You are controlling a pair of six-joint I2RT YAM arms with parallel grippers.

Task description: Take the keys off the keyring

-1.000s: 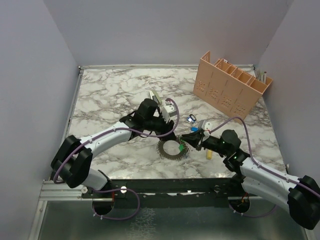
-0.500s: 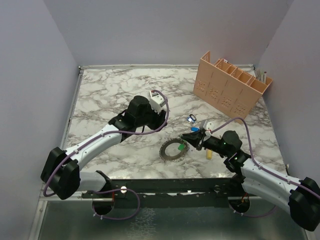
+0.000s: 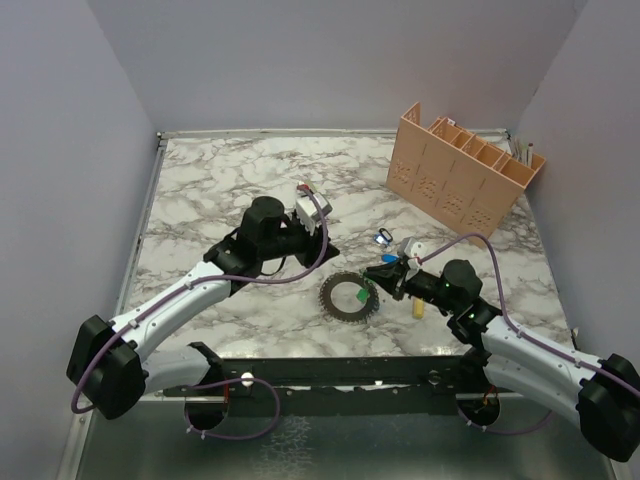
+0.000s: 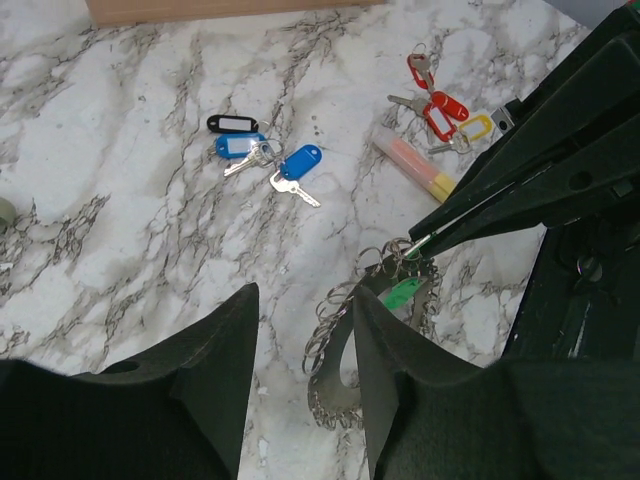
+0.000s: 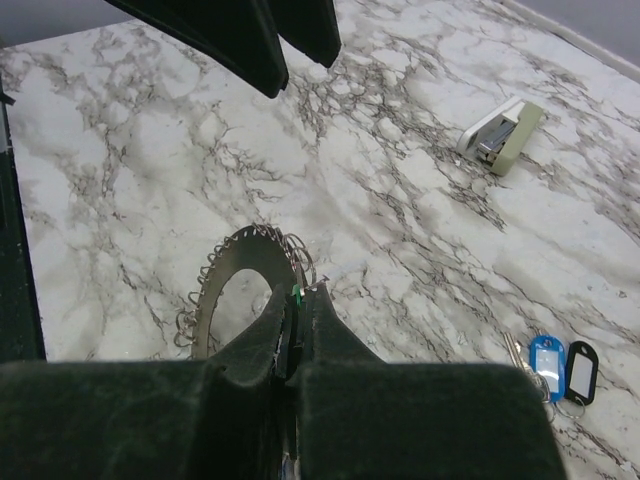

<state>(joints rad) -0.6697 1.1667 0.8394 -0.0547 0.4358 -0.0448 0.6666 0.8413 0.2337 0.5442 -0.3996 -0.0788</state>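
Now, your right fingers [image 5: 262,335] are pinched together on the green key [image 4: 402,292] at the keyring's [image 3: 346,297] right rim, mid-frame above the surface [image 3: 220,190]. Lower your left fingers [image 4: 215,370], standing apart up-left of it, onto the ring's band, then pull the key sideways.

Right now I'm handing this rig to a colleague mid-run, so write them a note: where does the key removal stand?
Left gripper: open and empty, hovering short of the keyring.
Right gripper: shut, tips at the keyring's rim; what exactly it pinches is not clear.
Keyring: hanging from the right gripper's tips between the arms, small loops all round its rim.
Done: two blue-tagged keys lie loose on the table beyond the ring.
Left: the green-tagged key is on the ring, apparently attached; it needs freeing.
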